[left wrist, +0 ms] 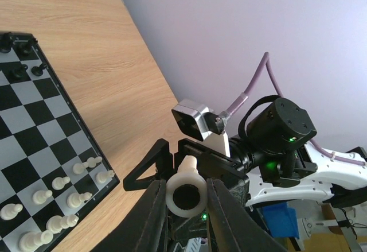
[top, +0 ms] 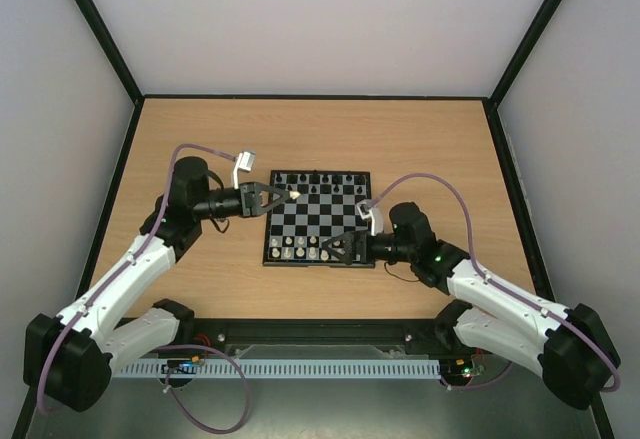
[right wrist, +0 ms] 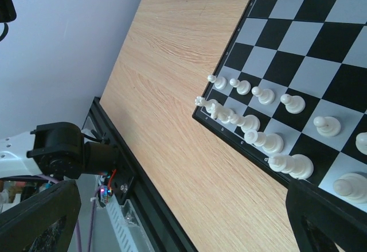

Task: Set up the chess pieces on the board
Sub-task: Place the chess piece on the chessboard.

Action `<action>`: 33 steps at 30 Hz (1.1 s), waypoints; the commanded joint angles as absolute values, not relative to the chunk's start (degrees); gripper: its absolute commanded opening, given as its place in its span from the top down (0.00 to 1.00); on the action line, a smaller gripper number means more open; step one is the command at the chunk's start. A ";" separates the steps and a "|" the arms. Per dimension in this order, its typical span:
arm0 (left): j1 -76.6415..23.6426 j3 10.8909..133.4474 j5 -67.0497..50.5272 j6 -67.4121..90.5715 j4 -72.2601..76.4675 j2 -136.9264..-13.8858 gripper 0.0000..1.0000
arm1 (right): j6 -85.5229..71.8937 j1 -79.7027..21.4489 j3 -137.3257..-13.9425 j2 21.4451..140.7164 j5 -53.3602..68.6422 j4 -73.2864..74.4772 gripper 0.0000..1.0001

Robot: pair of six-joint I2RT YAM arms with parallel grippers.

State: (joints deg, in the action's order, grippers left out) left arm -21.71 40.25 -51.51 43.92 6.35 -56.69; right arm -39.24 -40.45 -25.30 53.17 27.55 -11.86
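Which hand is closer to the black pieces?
Left. The left hand, holding a white piece, hovers over the board beside the black pieces; the right hand is at the near edge, among the white ones.

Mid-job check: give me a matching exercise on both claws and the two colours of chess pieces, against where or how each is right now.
Things:
1. left claw
2. right claw
3. black chess pieces
4. white chess pieces standing in rows

States:
A. along the far side of the board
B. open, holding nothing
C. along the board's near side
D. shut on a white piece

Pairs: 1-D, 2-B, 3-A, 4-C
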 commanded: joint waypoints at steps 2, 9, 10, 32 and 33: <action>-21.49 41.64 -51.42 42.25 5.84 -58.11 0.91 | -37.37 -40.25 -26.92 55.20 26.98 -10.43 0.01; -21.45 41.65 -51.41 42.18 5.81 -59.76 0.91 | -36.59 -40.24 -31.02 57.39 29.94 -9.97 0.01; -21.45 41.37 -51.42 42.37 6.18 -59.69 0.91 | -36.57 -40.25 -31.29 57.59 29.13 -9.07 0.01; -23.01 44.43 -51.66 44.35 2.92 -59.61 0.91 | -41.43 -40.23 -25.96 55.30 30.25 -16.95 0.01; -23.83 43.58 -51.99 45.80 4.46 -57.00 0.90 | -42.00 -40.17 -26.37 49.22 31.40 -15.92 0.01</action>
State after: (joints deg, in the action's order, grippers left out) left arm -22.61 43.51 -50.98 43.53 2.07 -61.14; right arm -40.71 -40.45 -27.09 58.94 30.13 -15.35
